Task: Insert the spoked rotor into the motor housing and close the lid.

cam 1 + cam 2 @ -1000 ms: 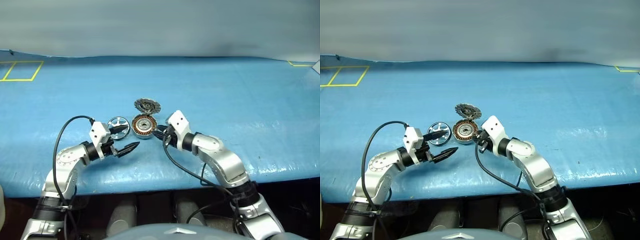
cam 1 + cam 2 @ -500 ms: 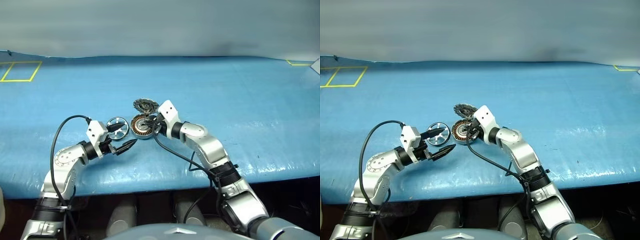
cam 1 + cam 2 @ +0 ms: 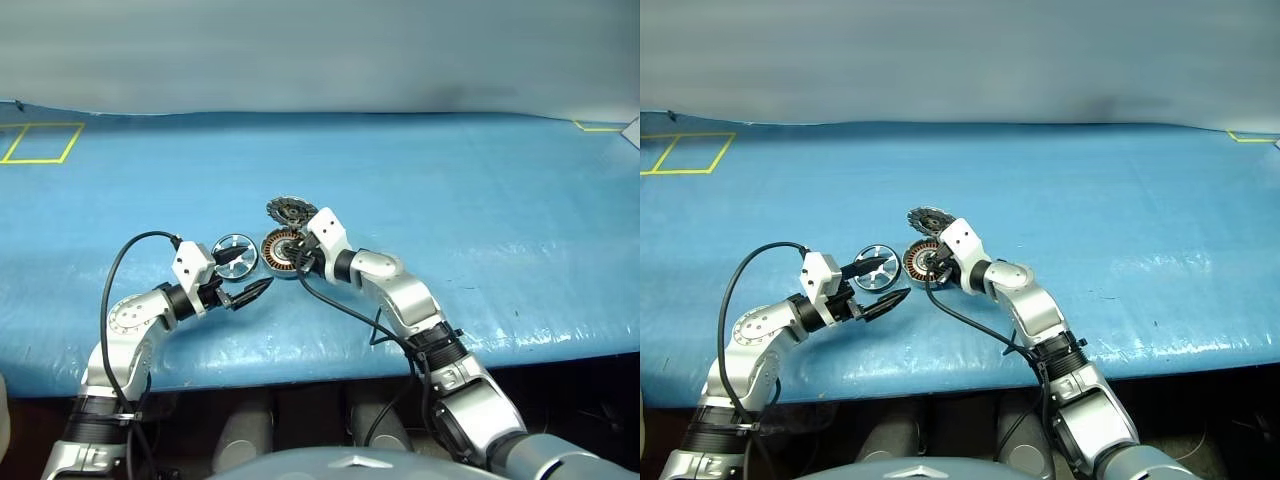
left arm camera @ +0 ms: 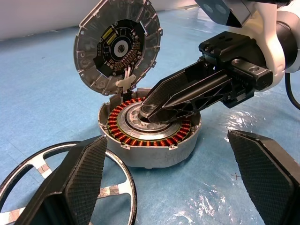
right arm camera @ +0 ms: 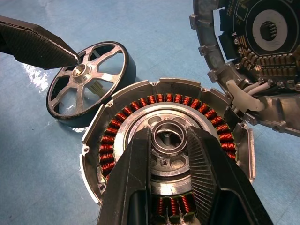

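At housing hub (image 5: pixel 168 136), right fingers (image 5: pixel 206 168)

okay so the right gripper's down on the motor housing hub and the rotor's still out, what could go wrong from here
The right gripper pinches a small metal ring at the centre hub of the motor housing, so pushing or twisting may drag the housing across the table. The lid stands open, tethered by thin white wires; a shove could strain them. The spoked rotor lies beside the housing under the open left gripper, easily nudged.

Blue, glossy, wrinkled sheet (image 3: pixel 480 200) over the desk, spread beneath both pincers and far out to either side. Yellow taped rectangle (image 3: pixel 40 142) well beyond the left pincer, toward the far corner. Short yellow tape mark (image 3: pixel 600 127) far off past the right pincer. Pale grey wall (image 3: pixel 320 50) behind the desk.
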Controlling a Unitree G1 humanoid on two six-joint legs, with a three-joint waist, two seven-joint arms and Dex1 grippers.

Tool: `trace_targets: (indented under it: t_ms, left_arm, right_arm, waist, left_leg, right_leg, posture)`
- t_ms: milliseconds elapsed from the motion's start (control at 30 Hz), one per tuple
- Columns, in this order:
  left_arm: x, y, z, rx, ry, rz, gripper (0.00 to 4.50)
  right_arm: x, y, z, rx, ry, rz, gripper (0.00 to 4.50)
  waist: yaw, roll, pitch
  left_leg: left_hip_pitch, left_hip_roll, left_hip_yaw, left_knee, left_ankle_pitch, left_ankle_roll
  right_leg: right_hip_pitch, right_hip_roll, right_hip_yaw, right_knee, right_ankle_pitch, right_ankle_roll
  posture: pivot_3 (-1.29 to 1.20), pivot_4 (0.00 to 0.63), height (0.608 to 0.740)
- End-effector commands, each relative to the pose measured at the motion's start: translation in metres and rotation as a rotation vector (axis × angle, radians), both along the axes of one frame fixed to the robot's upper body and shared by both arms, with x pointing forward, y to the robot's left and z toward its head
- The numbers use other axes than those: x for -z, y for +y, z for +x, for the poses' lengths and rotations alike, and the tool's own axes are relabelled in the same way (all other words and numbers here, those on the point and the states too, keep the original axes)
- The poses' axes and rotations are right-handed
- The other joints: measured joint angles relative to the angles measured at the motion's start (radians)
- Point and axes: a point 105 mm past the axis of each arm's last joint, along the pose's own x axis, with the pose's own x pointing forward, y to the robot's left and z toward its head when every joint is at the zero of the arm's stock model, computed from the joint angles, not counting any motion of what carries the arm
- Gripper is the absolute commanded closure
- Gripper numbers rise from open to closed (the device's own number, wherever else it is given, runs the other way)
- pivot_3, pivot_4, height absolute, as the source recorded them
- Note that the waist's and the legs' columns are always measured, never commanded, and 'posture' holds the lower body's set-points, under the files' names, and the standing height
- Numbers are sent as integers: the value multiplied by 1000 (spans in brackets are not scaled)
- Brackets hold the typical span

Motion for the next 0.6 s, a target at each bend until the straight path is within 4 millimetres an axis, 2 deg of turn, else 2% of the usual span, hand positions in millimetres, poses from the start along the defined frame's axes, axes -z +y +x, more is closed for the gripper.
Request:
trace_targets:
  t_ms: [33, 600]
  left_arm:
    - [-9, 1, 1, -1, -44, 3, 0]
    - [-5, 0, 1, -8, -38, 10, 0]
  right_arm:
    - [-11, 4, 1, -17, -39, 15, 3756]
    - [-12, 4, 5, 3, -42, 15, 3756]
  waist:
    - [-1, 0, 0]
    - [-2, 0, 0]
  left_leg:
    - [0, 0, 0, 0, 0, 0]
    - [0, 0, 0, 0, 0, 0]
  right_leg:
    - [0, 0, 0, 0, 0, 0]
    - [0, 0, 0, 0, 0, 0]
  posture:
    - [0, 150, 740]
    - [0, 150, 740]
